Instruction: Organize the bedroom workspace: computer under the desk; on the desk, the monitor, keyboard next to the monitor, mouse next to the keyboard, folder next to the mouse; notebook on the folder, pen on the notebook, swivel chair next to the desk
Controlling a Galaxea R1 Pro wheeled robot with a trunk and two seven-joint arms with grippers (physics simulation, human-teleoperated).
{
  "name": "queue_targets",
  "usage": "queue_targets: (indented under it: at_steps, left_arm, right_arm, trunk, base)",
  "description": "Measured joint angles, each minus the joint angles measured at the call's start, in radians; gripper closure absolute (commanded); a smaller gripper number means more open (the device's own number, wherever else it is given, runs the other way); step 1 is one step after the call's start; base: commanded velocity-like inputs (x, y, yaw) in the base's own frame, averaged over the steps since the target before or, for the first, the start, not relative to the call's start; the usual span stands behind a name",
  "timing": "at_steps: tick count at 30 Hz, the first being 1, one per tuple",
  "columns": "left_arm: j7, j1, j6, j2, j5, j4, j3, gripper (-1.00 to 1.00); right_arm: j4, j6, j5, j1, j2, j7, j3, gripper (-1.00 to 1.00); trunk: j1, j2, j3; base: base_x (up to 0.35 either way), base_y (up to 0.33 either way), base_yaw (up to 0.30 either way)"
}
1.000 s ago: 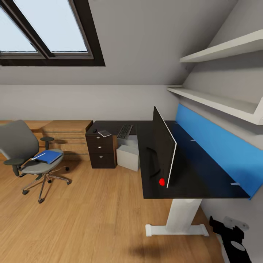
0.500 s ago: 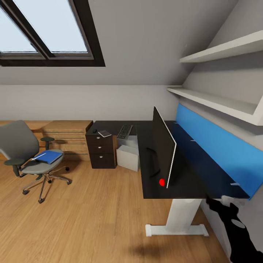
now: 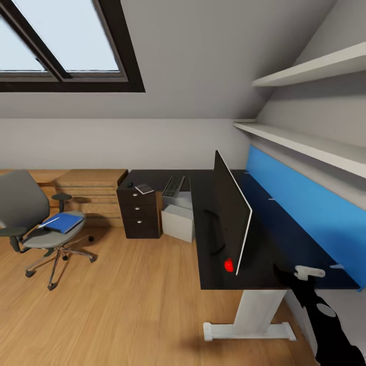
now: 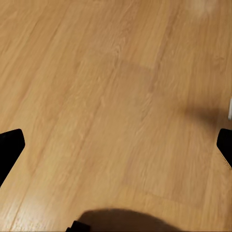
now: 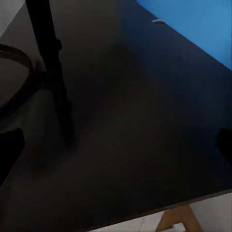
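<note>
Desk (image 3: 203, 213), glossy black and L-shaped on white legs, fills the right half of the head view, and the wide black flat monitor (image 3: 230, 216) stands on its near wing, seen almost edge-on, with a small red dot at its lower near corner. Behind the monitor a large blue upright panel (image 3: 305, 208) runs along the desk's wall-side edge. The right arm's black gripper (image 3: 292, 274) rises at the desk's near right corner, close to the monitor's near end but apart from it; in the right wrist view the thin black monitor stand (image 5: 50, 67) rises from the glossy top with the blue panel beyond, and only the tips of the 2 fingers show at the picture's opposite sides, so the pincer stands wide and holds nothing. On the far wing of the desk lie the slim black keyboard (image 3: 173, 185), the small dark grey notebook (image 3: 144, 188) and, just beyond it, the small black mouse (image 3: 130, 184), all well apart from that gripper. Below the keyboard the plain light-grey computer tower (image 3: 178, 218) sits under the desk beside the black 3-drawer unit (image 3: 138, 216). Far off at the left, the grey upholstered swivel chair (image 3: 23, 213) stands on the wooden floor (image 3: 127, 295), carrying the bright blue flat folder (image 3: 63, 222) on its seat. The left wrist view looks down on bare floorboards, its 2 black fingertips (image 4: 9, 150) set wide and empty.
</note>
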Motion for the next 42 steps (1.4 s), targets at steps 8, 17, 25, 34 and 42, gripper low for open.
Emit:
queue_targets:
  at_steps: [8, 17, 25, 34, 42]
  left_arm:
    - [0.000, 0.000, 0.000, 0.000, -0.001, 0.000, 0.000, -1.00]
    - [0.000, 0.000, 0.000, 0.000, -0.001, 0.000, 0.000, -1.00]
    - [0.000, 0.000, 0.000, 0.000, -0.001, 0.000, 0.000, -1.00]
    - [0.000, 0.000, 0.000, 0.000, -0.001, 0.000, 0.000, -1.00]
    - [0.000, 0.000, 0.000, 0.000, -0.001, 0.000, 0.000, -1.00]
  right_arm:
    - [0.051, -0.038, -0.005, -0.001, 0.004, -0.001, 0.006, -1.00]
    - [0.057, -0.044, -0.006, -0.004, 0.013, -0.042, 0.007, -1.00]
    - [0.055, -0.048, -0.006, -0.005, 0.023, -0.048, 0.006, -1.00]
    - [0.062, -0.190, -0.003, -0.004, 0.072, -0.068, 0.003, -1.00]
    - [0.068, -0.235, 0.000, -0.004, 0.107, -0.099, 0.006, -1.00]
  trunk:
    - [0.000, 0.000, 0.000]
    - [0.001, 0.000, 0.000]
    - [0.000, 0.000, 0.000]
    - [0.000, 0.000, 0.000]
    - [0.000, 0.000, -0.002]
  base:
    - [0.216, 0.000, 0.000]
    - [0.043, 0.000, 0.000]
    - [0.143, 0.000, 0.000]
    - [0.231, 0.000, 0.000]
    - [0.034, 0.000, 0.111]
